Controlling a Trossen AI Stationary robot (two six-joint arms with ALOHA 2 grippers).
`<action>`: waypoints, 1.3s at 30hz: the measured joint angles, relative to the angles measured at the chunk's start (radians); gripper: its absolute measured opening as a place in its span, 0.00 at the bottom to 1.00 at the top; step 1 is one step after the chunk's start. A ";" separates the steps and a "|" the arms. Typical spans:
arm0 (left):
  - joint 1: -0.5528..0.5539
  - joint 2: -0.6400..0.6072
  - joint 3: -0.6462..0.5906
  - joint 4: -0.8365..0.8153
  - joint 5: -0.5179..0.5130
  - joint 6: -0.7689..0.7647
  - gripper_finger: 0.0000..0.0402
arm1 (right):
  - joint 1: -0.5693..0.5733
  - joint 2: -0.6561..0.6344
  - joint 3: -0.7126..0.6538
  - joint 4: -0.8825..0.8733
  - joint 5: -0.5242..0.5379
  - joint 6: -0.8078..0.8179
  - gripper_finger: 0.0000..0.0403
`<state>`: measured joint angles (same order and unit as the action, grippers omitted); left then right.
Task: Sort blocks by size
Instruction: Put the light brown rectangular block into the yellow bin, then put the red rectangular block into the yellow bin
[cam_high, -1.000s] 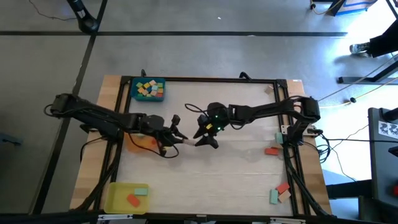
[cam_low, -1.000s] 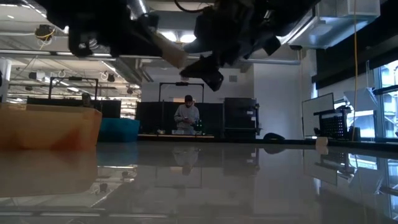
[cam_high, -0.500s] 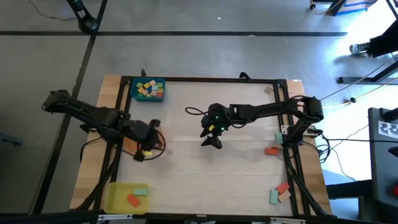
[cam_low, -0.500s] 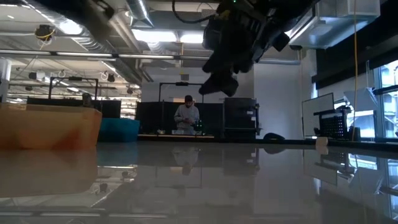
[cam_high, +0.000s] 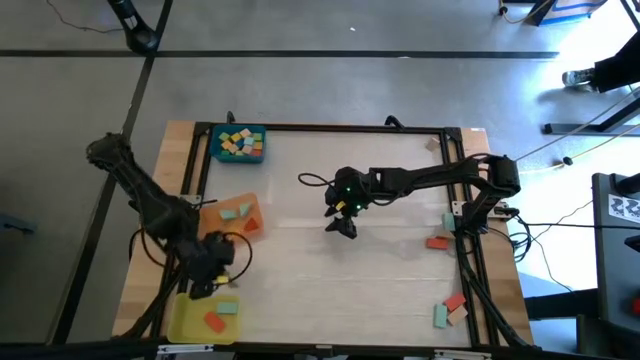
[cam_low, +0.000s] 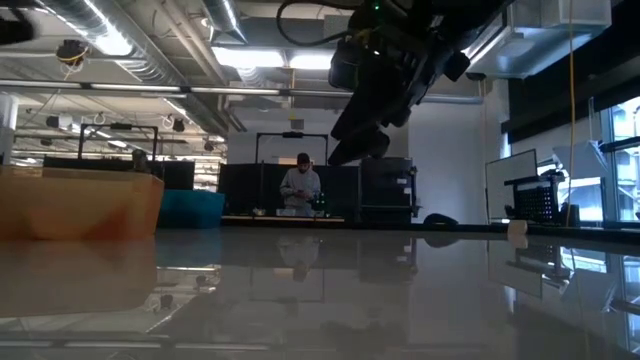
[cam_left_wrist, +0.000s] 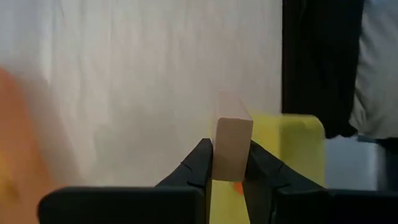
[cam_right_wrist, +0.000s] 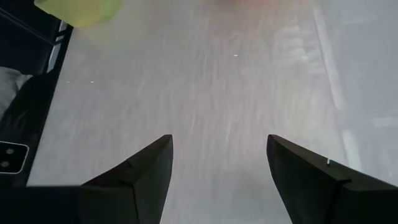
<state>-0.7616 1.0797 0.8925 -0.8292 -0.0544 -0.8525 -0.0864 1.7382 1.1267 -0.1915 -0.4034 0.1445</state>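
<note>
Transit is nearly over: the left tool (cam_left_wrist: 229, 167), clenched on a pale wooden block (cam_left_wrist: 232, 147), has swung from beside the orange tray (cam_high: 232, 218) to the yellow tray (cam_high: 196, 318) just ahead, so release comes next. Right tool (cam_high: 342, 225), fingers spread and empty, hangs over mid-tabletop (cam_high: 380, 270).

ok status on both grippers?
Left gripper shut on pale block, near yellow tray. Right gripper open, empty, mid-table. Nothing in the way.

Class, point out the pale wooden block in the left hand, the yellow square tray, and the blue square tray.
Pale wooden block (cam_left_wrist: 232, 146), left wrist view, front face.
Yellow square tray (cam_high: 186, 322), high view, bare floor.
Blue square tray (cam_high: 216, 152), high view, left rim.
</note>
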 joint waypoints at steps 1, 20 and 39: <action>-0.029 0.014 0.000 0.000 0.002 -0.063 0.11 | 0.000 0.000 0.000 0.001 0.003 -0.001 0.64; -0.318 0.228 -0.001 0.057 0.026 -0.712 0.23 | -0.006 0.000 0.000 -0.067 0.053 -0.071 0.64; -0.056 -0.057 -0.001 0.002 -0.491 0.074 0.35 | -0.005 -0.015 -0.001 -0.181 0.098 0.041 0.64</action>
<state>-0.8172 1.0229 0.8913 -0.8272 -0.5459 -0.7781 -0.0917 1.7229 1.1259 -0.3725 -0.3052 0.1851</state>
